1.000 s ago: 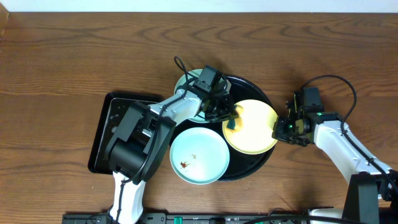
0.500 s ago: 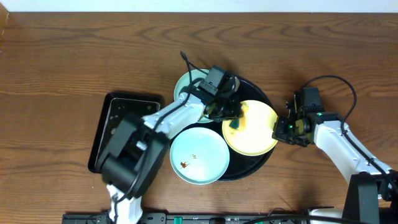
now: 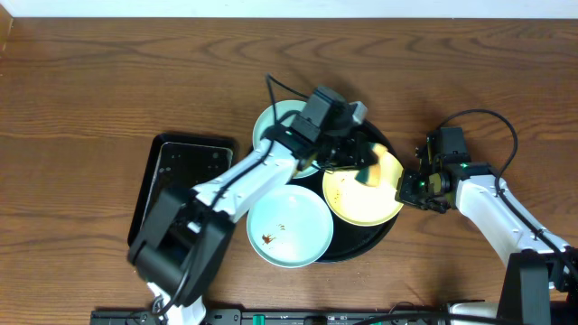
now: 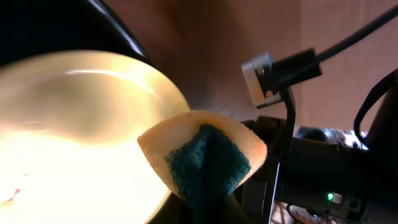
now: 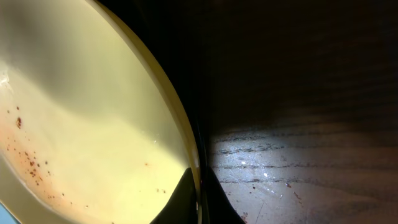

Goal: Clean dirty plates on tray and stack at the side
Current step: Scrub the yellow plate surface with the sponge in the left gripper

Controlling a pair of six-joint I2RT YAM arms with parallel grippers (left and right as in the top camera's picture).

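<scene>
The pale yellow plate [image 3: 361, 194] lies on the right half of the round black tray [image 3: 384, 236]. My right gripper [image 3: 404, 188] is shut on its right rim [image 5: 180, 124]; brown specks [image 5: 28, 162] show on it. My left gripper [image 3: 361, 167] is shut on a yellow sponge with a green scrub face [image 4: 205, 158], held over the plate's upper right part [image 4: 74, 124]. One turquoise plate [image 3: 289, 226] with brown smears overlaps the tray's front left. Another turquoise plate [image 3: 271, 122] sits at the tray's back left, mostly under my left arm.
A smaller black rectangular tray [image 3: 176, 181] lies left of the plates. The right arm's cable [image 3: 488, 117] loops over the wood table at the right. Bare wood [image 5: 298, 162] lies right of the tray.
My left gripper has carried the sponge rightward and a little back across the yellow plate, from its left part to its upper right. The right gripper and plates have not moved.
</scene>
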